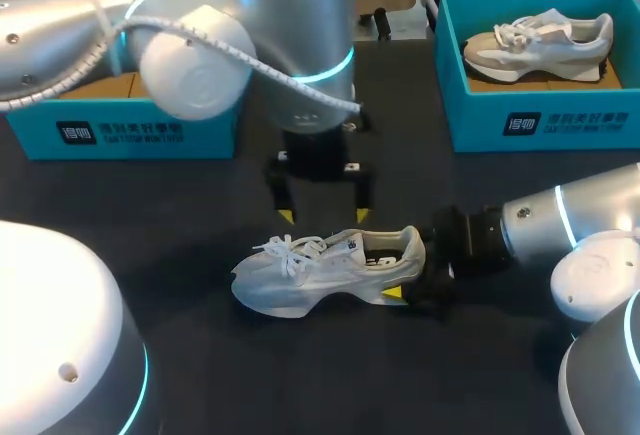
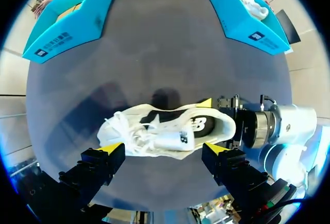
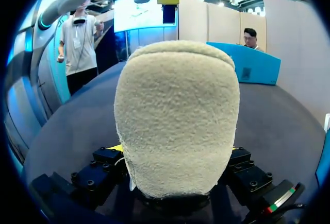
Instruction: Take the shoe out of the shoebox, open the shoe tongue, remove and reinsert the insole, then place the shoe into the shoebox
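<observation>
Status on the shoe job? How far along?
Done: shoe is out, lying on the table. In hand: right pincer clamps its heel, left pincer hangs open over the laces. Left: open tongue, insole out and in, then into a shoebox.

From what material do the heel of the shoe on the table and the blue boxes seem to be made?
The shoe heel looks like fuzzy, matte cream suede or a synthetic nap; fine fibres show up close. The boxes are likely cardboard with a smooth teal printed coat: thin, straight walls, brown inside.
</observation>
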{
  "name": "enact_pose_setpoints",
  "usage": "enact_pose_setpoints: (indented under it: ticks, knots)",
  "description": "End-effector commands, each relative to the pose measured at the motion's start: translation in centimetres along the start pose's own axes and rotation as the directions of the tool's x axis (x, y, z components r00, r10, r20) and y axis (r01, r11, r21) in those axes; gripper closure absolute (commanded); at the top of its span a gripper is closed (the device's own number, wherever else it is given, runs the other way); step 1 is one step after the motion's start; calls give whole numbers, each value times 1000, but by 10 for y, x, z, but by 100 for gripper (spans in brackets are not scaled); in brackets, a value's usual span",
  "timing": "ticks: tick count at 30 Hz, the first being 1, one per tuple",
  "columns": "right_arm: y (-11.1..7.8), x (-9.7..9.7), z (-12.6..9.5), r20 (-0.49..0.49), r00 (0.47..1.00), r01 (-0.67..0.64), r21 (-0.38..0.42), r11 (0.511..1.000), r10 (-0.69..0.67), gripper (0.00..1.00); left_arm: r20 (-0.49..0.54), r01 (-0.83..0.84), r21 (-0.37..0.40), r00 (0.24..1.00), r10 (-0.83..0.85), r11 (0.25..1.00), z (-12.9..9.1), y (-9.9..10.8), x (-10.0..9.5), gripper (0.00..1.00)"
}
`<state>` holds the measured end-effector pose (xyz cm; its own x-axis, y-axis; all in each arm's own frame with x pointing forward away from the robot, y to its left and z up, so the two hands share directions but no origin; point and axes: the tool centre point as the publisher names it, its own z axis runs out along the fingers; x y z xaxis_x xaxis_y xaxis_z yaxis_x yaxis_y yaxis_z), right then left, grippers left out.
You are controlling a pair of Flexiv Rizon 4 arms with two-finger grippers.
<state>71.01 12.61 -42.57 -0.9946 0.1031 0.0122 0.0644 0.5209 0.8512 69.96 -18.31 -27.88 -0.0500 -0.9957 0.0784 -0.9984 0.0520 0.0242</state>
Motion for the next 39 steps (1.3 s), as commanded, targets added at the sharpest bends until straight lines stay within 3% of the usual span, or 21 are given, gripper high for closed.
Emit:
enact_pose_setpoints:
  ticks: [1, 10, 26, 39]
  knots:
    - [-2, 0, 7, 2, 1000, -2, 8, 1000, 2, 100, 21, -1, -16, 1000, 1, 1000, 19, -7, 22, 0]
    - [-2, 0, 7, 2, 1000, -2, 8, 1000, 2, 100, 46, -13, -31, 999, 14, 999, 45, -8, 40, 0]
    - [-2, 0, 7, 2, 1000, -2, 8, 1000, 2, 100, 140, -1, -67, 990, 10, 998, 78, -12, 42, 0]
    - [-2, 0, 7, 2, 1000, -2, 8, 1000, 2, 100, 272, -1, -74, 962, 21, 997, 91, -7, 20, 0]
